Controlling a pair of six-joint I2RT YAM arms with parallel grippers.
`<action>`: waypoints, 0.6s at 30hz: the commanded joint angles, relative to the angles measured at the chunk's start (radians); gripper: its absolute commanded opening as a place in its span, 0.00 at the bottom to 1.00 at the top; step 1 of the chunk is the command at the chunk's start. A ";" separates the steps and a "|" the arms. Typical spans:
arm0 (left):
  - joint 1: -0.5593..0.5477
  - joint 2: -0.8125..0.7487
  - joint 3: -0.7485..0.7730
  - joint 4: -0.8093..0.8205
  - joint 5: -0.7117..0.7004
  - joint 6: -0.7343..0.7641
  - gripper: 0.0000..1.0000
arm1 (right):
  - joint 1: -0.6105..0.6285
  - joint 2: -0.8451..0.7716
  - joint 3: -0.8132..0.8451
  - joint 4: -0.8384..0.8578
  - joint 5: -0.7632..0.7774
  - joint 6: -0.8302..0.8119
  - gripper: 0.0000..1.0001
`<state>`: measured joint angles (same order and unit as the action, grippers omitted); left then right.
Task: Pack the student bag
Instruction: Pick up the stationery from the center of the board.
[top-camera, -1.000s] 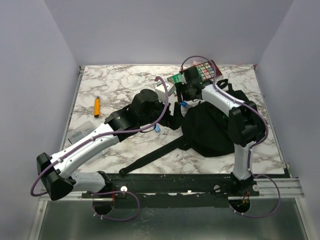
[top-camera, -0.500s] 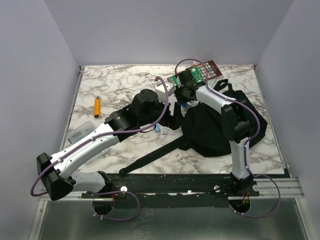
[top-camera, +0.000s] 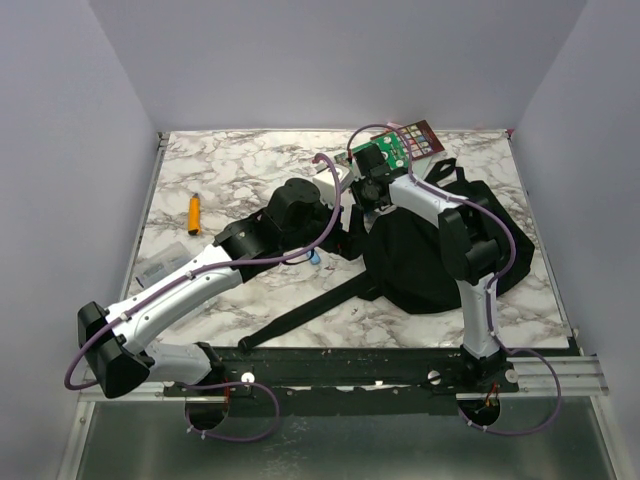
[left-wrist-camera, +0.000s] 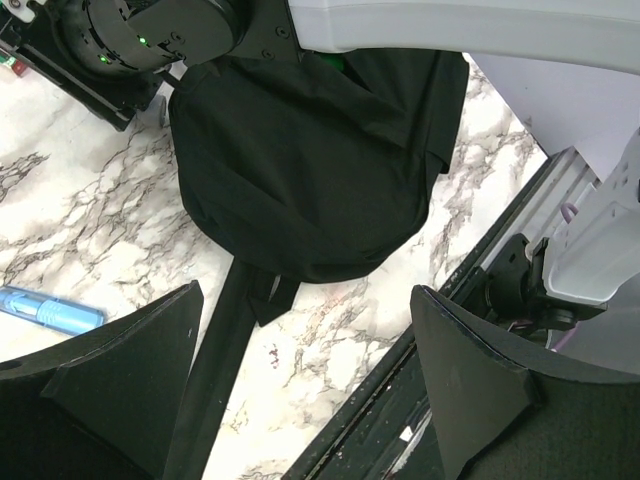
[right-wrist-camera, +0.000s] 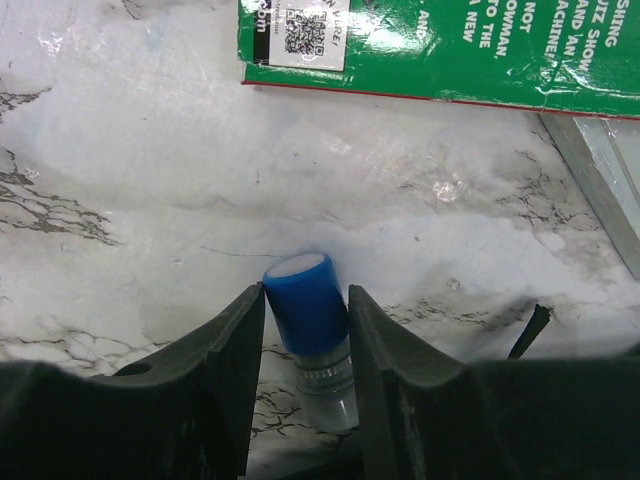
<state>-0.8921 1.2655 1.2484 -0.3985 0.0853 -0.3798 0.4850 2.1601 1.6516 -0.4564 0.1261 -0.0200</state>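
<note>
The black backpack (top-camera: 420, 260) lies slumped flat on the right half of the marble table (top-camera: 240, 170), one long strap (top-camera: 300, 320) trailing toward the near edge. From where I stand I can't make out an opening or anything inside it. At the bag's far side, just short of the green book (right-wrist-camera: 440, 45), the right gripper (right-wrist-camera: 305, 295) is pinched narrow, its fingers pressed against both sides of a blue-capped tube (right-wrist-camera: 308, 320) lying on the marble. The left gripper (left-wrist-camera: 305, 292) hangs spread wide and holding nothing, just left of the bag, with a blue pen (left-wrist-camera: 50, 310) on the table beneath it. An orange marker (top-camera: 194, 212) lies well apart, on the left side.
</note>
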 joint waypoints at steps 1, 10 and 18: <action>-0.002 0.009 -0.011 0.014 0.027 -0.005 0.87 | 0.006 0.024 0.005 0.013 0.031 -0.020 0.45; -0.002 0.013 -0.010 0.014 0.039 -0.012 0.87 | 0.012 0.038 0.024 0.014 0.019 -0.004 0.39; -0.002 0.023 -0.009 0.015 0.061 -0.022 0.87 | 0.012 -0.044 0.083 -0.010 0.017 0.120 0.01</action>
<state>-0.8921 1.2797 1.2484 -0.3985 0.1139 -0.3912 0.4900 2.1750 1.6859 -0.4610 0.1379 0.0216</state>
